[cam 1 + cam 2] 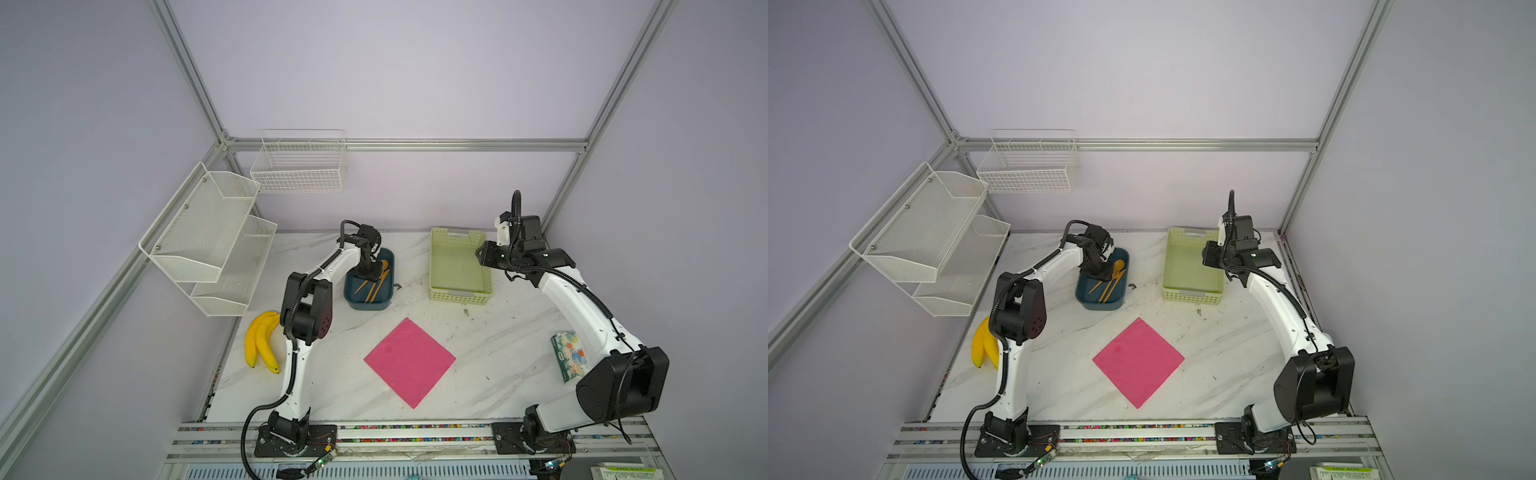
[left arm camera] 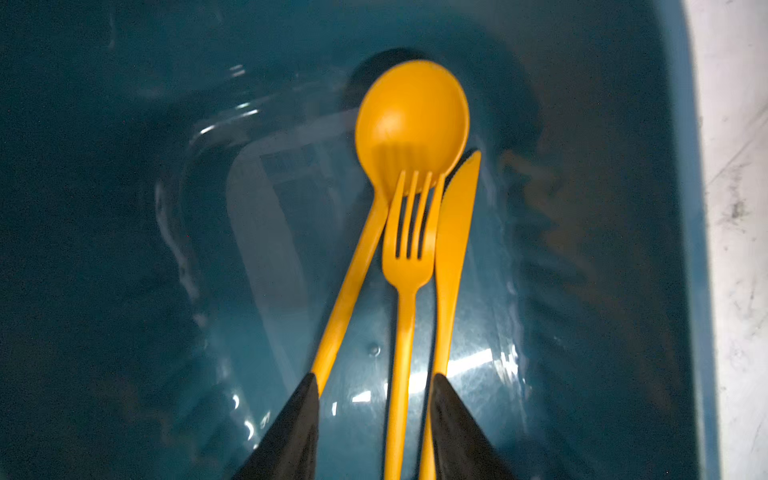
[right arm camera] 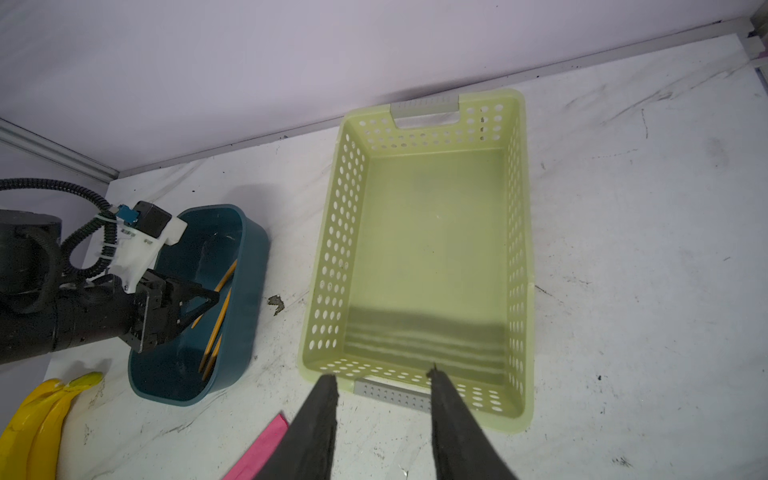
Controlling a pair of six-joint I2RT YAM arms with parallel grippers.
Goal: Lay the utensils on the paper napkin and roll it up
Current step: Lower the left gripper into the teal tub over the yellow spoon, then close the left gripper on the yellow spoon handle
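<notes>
Left wrist view: the left gripper (image 2: 374,378) is down inside the glossy teal tub (image 2: 681,208). Its black wedge fingers stand apart, with the utensils' handles at their tips, and nothing is pinched. These are three slim, smooth orange plastic pieces. The round-bowled spoon (image 2: 411,124) has its handle slipping behind one fingertip. The fork (image 2: 409,232) runs between the fingers, and the knife (image 2: 455,224) lies against the other. The paper napkin (image 1: 409,361), a thin flat pink square, lies on the marble well apart from that gripper. The right gripper (image 3: 382,376) hangs with fingers apart and empty at the perforated pale-green basket's (image 3: 517,249) near rim.
</notes>
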